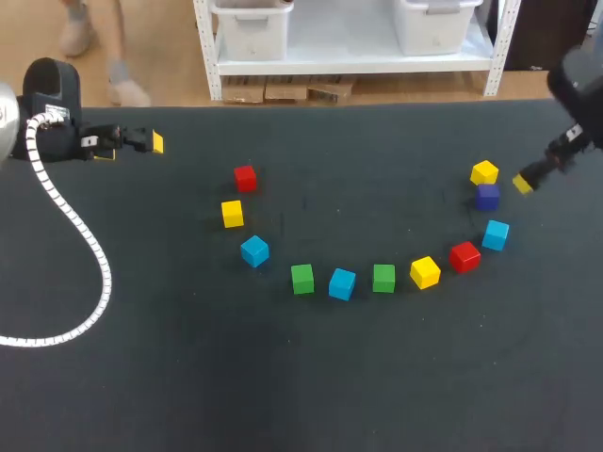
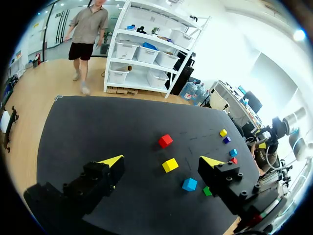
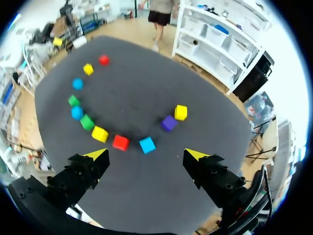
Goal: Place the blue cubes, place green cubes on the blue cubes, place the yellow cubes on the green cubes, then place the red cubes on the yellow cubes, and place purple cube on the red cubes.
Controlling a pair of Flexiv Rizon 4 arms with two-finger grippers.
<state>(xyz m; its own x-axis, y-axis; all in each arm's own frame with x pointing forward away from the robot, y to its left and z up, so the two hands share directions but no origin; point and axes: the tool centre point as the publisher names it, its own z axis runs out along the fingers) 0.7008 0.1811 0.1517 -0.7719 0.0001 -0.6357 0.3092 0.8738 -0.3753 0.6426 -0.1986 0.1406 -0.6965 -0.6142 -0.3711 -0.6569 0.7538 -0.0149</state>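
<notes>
Cubes lie in an arc on the dark table: red (image 1: 245, 177), yellow (image 1: 232, 213), blue (image 1: 254, 250), green (image 1: 301, 278), blue (image 1: 342, 283), green (image 1: 383, 278), yellow (image 1: 425, 272), red (image 1: 464, 256), blue (image 1: 496, 234), purple (image 1: 487, 197) and yellow (image 1: 484, 172). None is stacked. My left gripper (image 1: 132, 148) hovers open at the far left, well away from the red cube (image 2: 166, 141) and yellow cube (image 2: 170, 165) ahead of it. At the far right my right gripper (image 1: 524, 182) stands open and empty, close beside the purple cube (image 3: 169, 123), with a blue cube (image 3: 147, 145) ahead.
A white ribbed cable (image 1: 94, 273) from the left arm loops over the table's left part. Bare table (image 1: 301, 377) lies in front of the arc and inside it.
</notes>
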